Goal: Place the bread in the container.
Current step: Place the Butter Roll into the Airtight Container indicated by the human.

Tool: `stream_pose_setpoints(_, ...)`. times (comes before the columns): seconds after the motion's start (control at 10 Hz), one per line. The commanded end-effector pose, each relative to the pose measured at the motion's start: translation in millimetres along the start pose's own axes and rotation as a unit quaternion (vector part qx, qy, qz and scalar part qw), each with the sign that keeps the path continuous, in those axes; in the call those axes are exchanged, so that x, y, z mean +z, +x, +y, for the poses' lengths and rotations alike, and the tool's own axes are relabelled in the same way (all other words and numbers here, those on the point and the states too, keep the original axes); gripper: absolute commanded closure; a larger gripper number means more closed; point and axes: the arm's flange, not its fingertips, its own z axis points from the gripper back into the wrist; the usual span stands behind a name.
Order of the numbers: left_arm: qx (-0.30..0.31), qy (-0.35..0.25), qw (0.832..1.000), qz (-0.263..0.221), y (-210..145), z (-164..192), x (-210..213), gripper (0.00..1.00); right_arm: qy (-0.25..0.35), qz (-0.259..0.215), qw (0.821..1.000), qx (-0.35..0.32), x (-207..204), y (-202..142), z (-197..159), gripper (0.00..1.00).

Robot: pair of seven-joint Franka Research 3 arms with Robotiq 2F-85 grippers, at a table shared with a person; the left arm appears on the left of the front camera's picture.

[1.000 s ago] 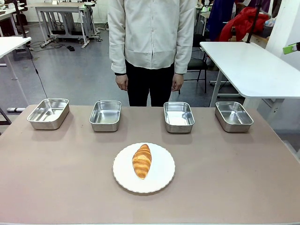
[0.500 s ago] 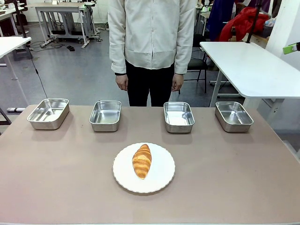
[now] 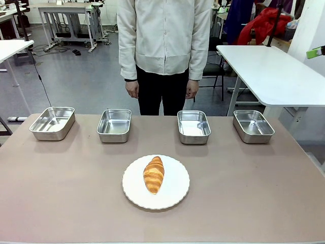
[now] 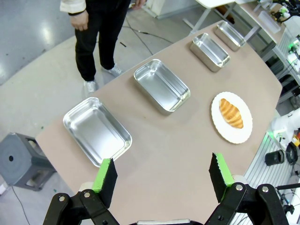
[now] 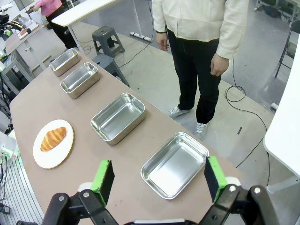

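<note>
The golden-brown croissant [image 3: 154,174] lies lengthwise on a round white plate [image 3: 175,193] at the middle front of the table. Four shiny steel trays stand empty in a row along the far side: far left [image 3: 52,122], left of centre [image 3: 114,125], right of centre [image 3: 193,126], far right [image 3: 253,125]. My left gripper [image 4: 161,180] hangs open high over the table's left end, above the nearest tray [image 4: 97,131], with the croissant [image 4: 231,113] far off. My right gripper [image 5: 158,180] is open high above the right end, over a tray [image 5: 175,164]; the croissant [image 5: 53,138] lies at the left.
A person in a white jacket [image 3: 164,35] stands at the far side, hands [image 3: 132,90] hanging down, away from the table. A white table [image 3: 274,71] stands at the back right. A grey stool [image 4: 18,161] sits on the floor beside the table's left end.
</note>
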Motion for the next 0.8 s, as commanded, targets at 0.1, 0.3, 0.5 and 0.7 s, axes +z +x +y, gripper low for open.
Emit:
stream_pose_setpoints(0.1, -0.002, -0.004, 1.0, -0.01, 0.5, -1.4, 0.4, 0.0, 0.003, -0.003, 1.0, 0.002, 0.6, 1.4, 1.9, 0.0)
stream_pose_setpoints(0.3, -0.002, -0.004, 1.0, -0.01, 0.5, -1.4, 0.4, 0.0, 0.003, -0.003, 1.0, 0.002, 0.6, 1.4, 1.9, 0.0)
stream_pose_setpoints(0.5, -0.002, -0.004, 1.0, -0.01, 0.5, -1.4, 0.4, 0.0, 0.003, -0.003, 1.0, 0.002, 0.6, 1.4, 1.9, 0.0)
stream_pose_setpoints(0.7, -0.002, -0.004, 1.0, -0.01, 0.5, -1.4, 0.4, 0.0, 0.003, -0.003, 1.0, 0.002, 0.6, 1.4, 1.9, 0.0)
